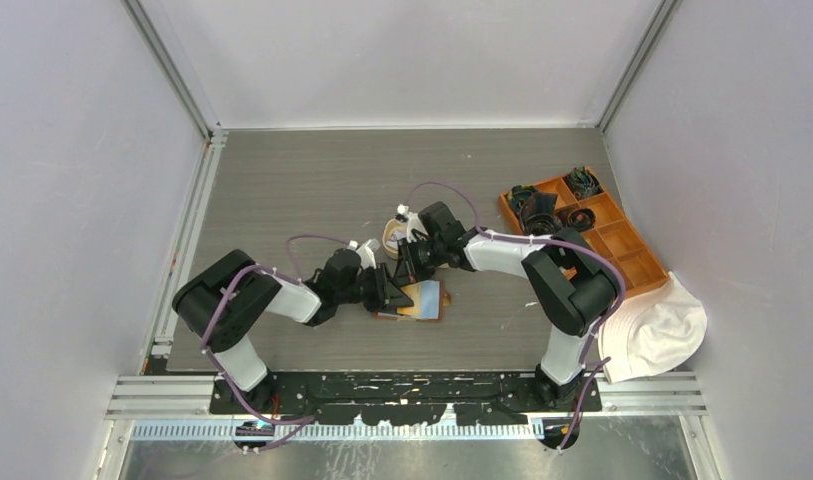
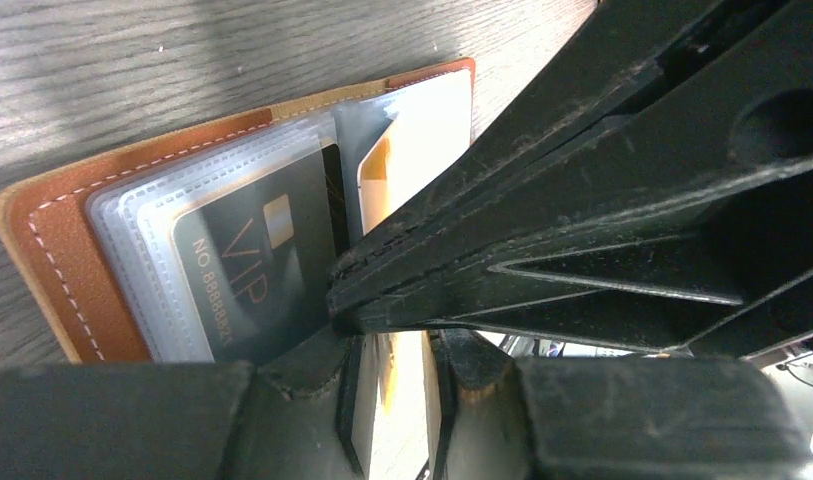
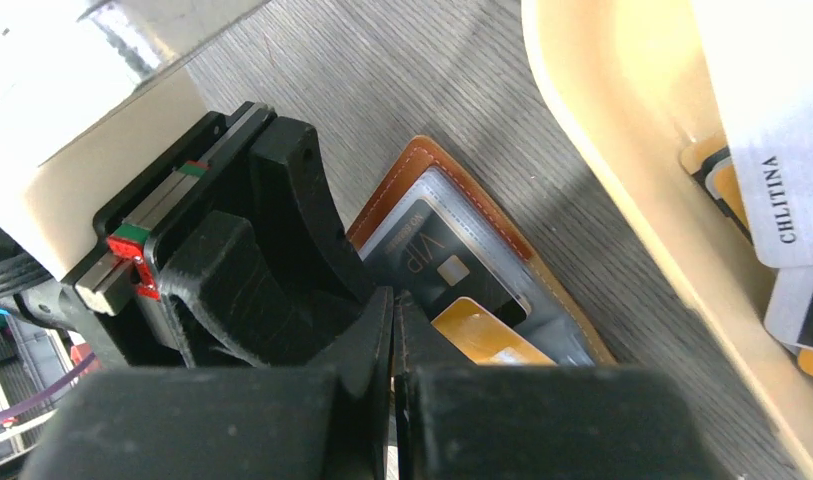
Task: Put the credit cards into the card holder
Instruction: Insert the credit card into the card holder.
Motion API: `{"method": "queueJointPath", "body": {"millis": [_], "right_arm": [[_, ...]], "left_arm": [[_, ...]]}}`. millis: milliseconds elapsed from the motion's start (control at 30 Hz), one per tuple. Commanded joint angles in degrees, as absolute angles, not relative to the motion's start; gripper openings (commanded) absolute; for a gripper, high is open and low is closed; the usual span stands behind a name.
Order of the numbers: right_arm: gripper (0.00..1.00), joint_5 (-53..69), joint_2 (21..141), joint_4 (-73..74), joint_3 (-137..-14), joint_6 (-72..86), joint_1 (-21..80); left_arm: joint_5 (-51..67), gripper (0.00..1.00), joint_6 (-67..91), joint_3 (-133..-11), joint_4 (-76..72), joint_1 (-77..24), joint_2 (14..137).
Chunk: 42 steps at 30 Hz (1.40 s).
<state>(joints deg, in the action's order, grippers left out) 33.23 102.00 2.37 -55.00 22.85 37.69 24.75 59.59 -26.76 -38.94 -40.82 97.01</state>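
The card holder (image 1: pixel 427 300) lies open on the bench (image 1: pixel 312 190), under both pincer tips. The left pincer (image 1: pixel 392 292) reaches it from its left side, the right pincer (image 1: pixel 405 271) from behind. A sleeved card (image 3: pixel 432 262) sits just ahead of the right pincer's tip, and a second card (image 3: pixel 479 337) lies beside that tip. Behind the right pincer a tray (image 3: pixel 592 140) holds spare cards (image 3: pixel 772 150). A compartmented box (image 1: pixel 622 245) stands well to its right.

One card holder (image 2: pixel 52 250) showing two cards (image 2: pixel 242 270), one tray (image 3: pixel 602 130), one box (image 1: pixel 632 250).
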Motion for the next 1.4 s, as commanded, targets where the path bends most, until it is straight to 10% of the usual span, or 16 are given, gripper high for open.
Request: {"method": "queueJointPath", "body": {"millis": [0,767,1367], "right_arm": [[0.01,33.7,102.0,6.9,-58.8,18.6,38.1],[0.01,31.3,102.6,20.2,-62.7,3.6,38.1],[0.03,35.8,100.2,-3.3,-55.1,25.3,35.7]], "left_arm": [[23.6,0.23,58.5,-27.1,-39.9,-41.0,97.1],[22.2,0.24,57.0,-26.9,-35.1,-41.0,93.1],[23.6,0.24,56.4,-26.3,-37.9,-41.0,93.4]]}}
